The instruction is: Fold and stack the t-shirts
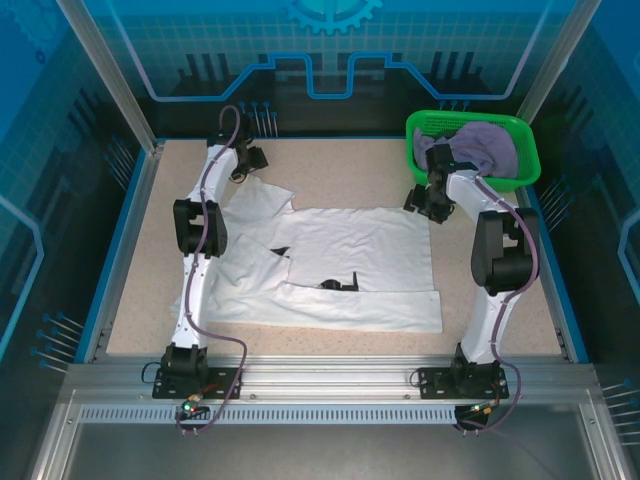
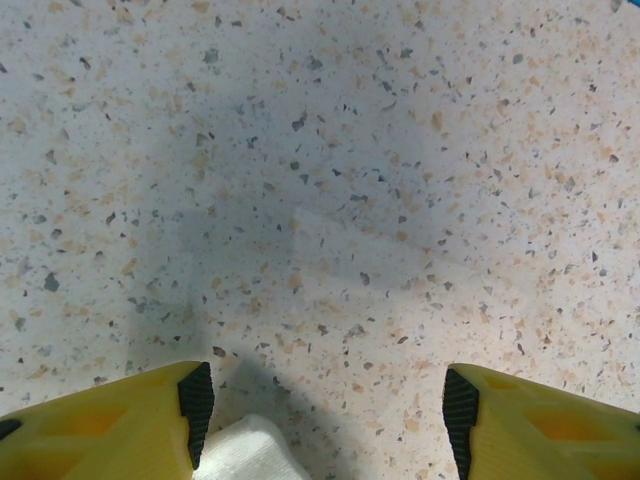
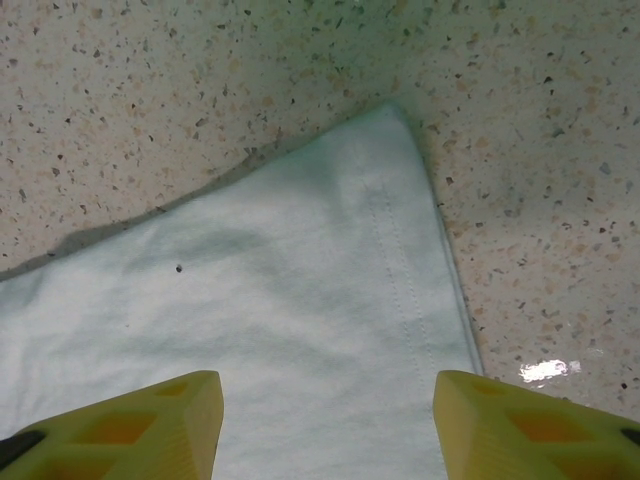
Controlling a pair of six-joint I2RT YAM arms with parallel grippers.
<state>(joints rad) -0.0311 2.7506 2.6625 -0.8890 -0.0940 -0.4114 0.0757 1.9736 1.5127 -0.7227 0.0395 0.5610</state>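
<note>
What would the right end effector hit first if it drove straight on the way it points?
The right end effector would likely meet the white t-shirt near its corner, flat on the table.

The white left arm (image 1: 193,290) and the white right arm (image 1: 487,320) have black joints (image 1: 198,225), thin purple cables (image 1: 243,355) and black base plates (image 1: 465,380) at the lower frame. The left gripper (image 2: 325,410) has yellow plastic fingers (image 2: 110,430) with black pads (image 2: 196,405).
</note>
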